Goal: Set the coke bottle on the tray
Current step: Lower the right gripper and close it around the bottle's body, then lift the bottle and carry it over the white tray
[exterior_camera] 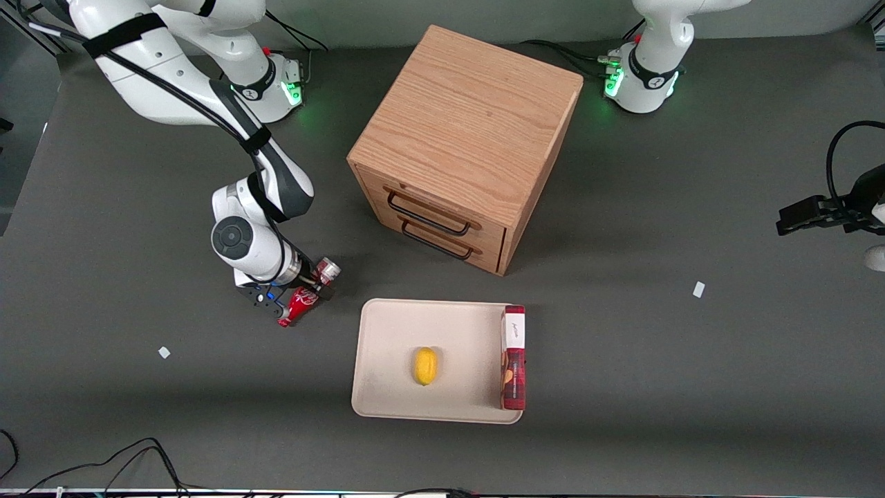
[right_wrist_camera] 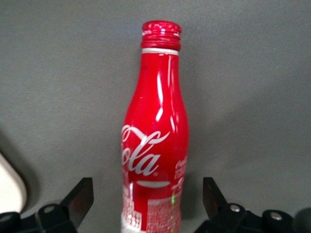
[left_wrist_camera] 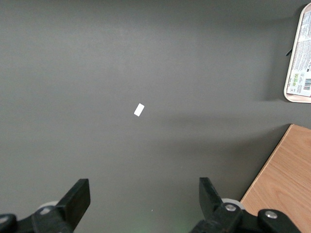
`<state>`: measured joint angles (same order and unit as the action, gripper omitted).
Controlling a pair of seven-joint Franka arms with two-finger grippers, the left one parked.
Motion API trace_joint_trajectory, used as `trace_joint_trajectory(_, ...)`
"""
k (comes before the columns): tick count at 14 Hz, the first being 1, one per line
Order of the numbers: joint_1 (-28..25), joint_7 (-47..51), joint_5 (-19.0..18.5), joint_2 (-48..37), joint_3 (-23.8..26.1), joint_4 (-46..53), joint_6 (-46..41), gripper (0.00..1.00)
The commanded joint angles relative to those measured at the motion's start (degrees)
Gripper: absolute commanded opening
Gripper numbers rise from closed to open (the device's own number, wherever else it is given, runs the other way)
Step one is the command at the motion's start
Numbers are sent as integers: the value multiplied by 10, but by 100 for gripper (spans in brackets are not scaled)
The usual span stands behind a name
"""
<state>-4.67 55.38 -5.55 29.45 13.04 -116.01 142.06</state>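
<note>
Tool [exterior_camera: 294, 294]: low over the surface [exterior_camera: 138, 415] toward the working arm's end, straddling the bottle; fingers [right_wrist_camera: 80, 194] spread wide to either side of the red body with clear gaps, so released, nothing gripped yet.
Bottle [exterior_camera: 304, 294]: lying on its side on the surface, beside the tray and apart from its edge; silver base nearer the cabinet, red cap nearer the front camera; probably flat like this because round and slim, so liable to roll if nudged.
Bottle up close [right_wrist_camera: 154, 141]: centred between the spread fingers, white script across the body, cap pointing away from the wrist; lined up for a squeeze across the narrow width.
Tray [exterior_camera: 387, 325]: cream, low rim, nearer the front camera than the cabinet; still without the bottle.
Lemon [exterior_camera: 425, 365]: on the tray, near its middle.
Red box [exterior_camera: 513, 356]: lying along the tray edge toward the parked arm's end.
Free spot: bare strip of tray on the bottle's side of the lemon, likely the easiest landing place.
Cabinet [exterior_camera: 463, 138]: wooden, two dark handles, drawers shut.
</note>
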Motion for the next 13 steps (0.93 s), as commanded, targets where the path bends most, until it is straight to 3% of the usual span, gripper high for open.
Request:
trace_joint_trajectory(1,0,17,-22,12,-3,10,13,97)
trace_joint_trajectory(3,0,17,-34,19,-3,11,16,90)
trace_joint_trajectory(4,2,17,-38,20,-4,14,16,80)
trace_joint_trajectory(5,2,17,-38,20,-6,14,16,59)
trace_joint_trajectory(6,1,17,-38,19,-6,15,16,29)
trace_joint_trajectory(7,1,17,-38,20,-6,19,16,8)
trace_joint_trajectory(8,1,16,-38,20,-6,23,14,0)
trace_joint_trajectory(13,1,7,-39,3,-6,43,-3,0)
